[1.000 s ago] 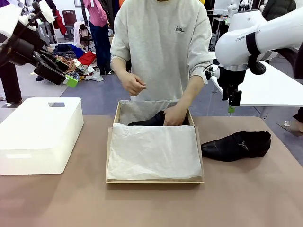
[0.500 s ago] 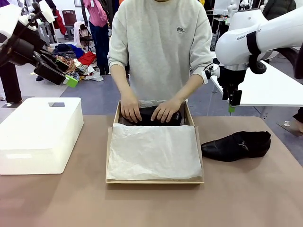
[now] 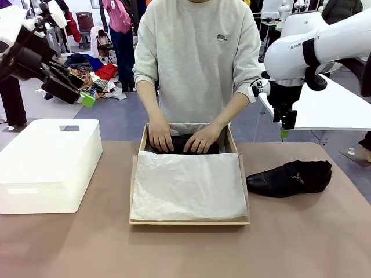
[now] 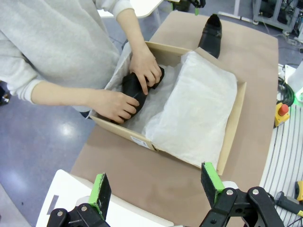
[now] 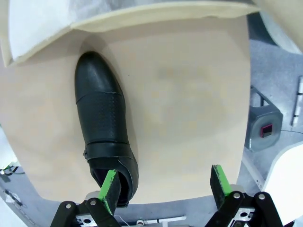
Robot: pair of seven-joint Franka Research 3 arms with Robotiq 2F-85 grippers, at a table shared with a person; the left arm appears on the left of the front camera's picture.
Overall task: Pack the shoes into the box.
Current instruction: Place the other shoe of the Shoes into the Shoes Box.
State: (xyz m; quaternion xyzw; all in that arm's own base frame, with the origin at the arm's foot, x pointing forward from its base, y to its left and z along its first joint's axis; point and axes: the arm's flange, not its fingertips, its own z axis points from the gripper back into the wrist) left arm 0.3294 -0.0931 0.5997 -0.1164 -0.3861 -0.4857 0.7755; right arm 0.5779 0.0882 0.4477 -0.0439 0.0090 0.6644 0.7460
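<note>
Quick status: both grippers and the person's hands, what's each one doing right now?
Left gripper: open, empty.
Right gripper: open, empty.
Person's hands: both on a shoe in the box.

bright even indoor light, soft shadows, sharp focus, wide-angle wrist distortion.

Far end of brown cardboard box [image 3: 189, 221] blocked by person's hands [image 3: 161, 139]; bare brown worktop [image 3: 301, 237] open all round glossy black leather shoe [image 3: 290, 178].
</note>
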